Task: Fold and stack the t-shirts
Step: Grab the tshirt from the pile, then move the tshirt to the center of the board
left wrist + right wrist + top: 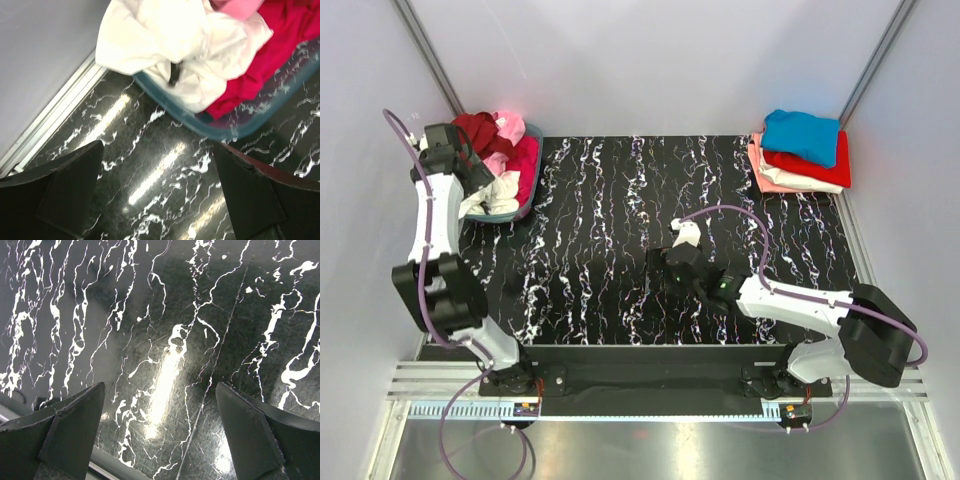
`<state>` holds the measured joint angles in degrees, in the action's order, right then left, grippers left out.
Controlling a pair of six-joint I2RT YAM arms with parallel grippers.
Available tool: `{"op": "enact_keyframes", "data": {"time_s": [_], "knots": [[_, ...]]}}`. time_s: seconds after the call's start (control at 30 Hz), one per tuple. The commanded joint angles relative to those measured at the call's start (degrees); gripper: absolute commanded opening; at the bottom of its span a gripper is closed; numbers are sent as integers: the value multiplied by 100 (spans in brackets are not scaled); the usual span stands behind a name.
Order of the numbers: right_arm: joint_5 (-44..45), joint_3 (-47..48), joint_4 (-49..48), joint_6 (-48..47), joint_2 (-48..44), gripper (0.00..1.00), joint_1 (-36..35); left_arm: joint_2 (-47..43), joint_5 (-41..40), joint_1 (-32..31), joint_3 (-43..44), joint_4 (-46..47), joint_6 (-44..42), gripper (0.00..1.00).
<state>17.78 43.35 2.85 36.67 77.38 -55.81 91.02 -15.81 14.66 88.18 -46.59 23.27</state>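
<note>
One basket point(220, 131), upper left: heaped t-shirts point(502, 150), count unclear. One stack point(802, 152), upper right: four layers. Left gripper point(159, 150) beside basket, right gripper point(160, 387) centre: both spread wide, nothing held.

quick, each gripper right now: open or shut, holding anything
left gripper: open, empty, just short of the basket of t-shirts
right gripper: open, empty, above the table
</note>
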Motion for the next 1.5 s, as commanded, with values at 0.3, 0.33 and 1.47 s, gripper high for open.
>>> {"op": "enact_keyframes", "data": {"time_s": [0.3,0.33,1.47], "knots": [[-222,226,-75,-212,92,100,-26,2391,52,152,1851,959,-384,97],[-231,235,-74,-212,110,100,-26,2516,0,160,1956,906,-436,95],[1570,-1671,-664,675,-2762,100,-17,-1250,1968,-2977,3630,1169,-402,2]]}}
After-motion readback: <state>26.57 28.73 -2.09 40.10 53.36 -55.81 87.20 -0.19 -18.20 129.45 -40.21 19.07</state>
